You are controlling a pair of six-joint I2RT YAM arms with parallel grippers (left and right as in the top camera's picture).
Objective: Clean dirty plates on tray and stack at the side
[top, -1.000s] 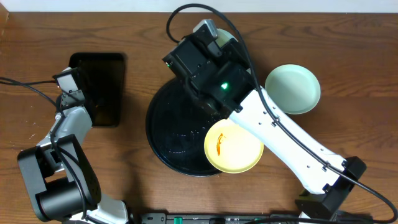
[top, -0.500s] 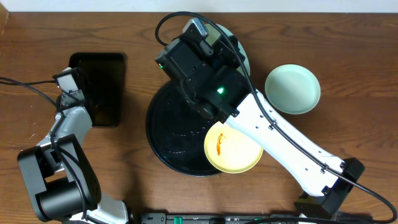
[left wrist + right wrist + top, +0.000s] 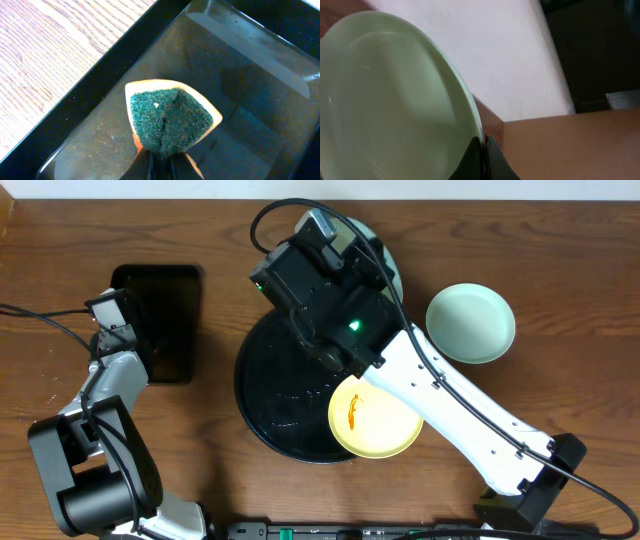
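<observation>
My right gripper (image 3: 484, 150) is shut on the rim of a pale mint plate (image 3: 395, 100), held up at the far edge of the round black tray (image 3: 262, 395). From above, only a sliver of that plate (image 3: 393, 272) shows past the arm. A yellow plate (image 3: 375, 417) with an orange smear lies on the tray's near right rim. Another mint plate (image 3: 471, 323), with no smear showing, rests on the table to the right of the tray. My left gripper (image 3: 160, 162) is shut on a green-faced sponge (image 3: 170, 120) over the rectangular black tray (image 3: 260, 45).
The rectangular black tray (image 3: 160, 320) lies at the left of the wooden table. The right arm's white link (image 3: 470, 420) reaches from the near right corner across the yellow plate's edge. Cables (image 3: 40, 320) run off to the left.
The right arm shifted a little to the left with the mint plate, then held still. The left arm and sponge have not moved.
</observation>
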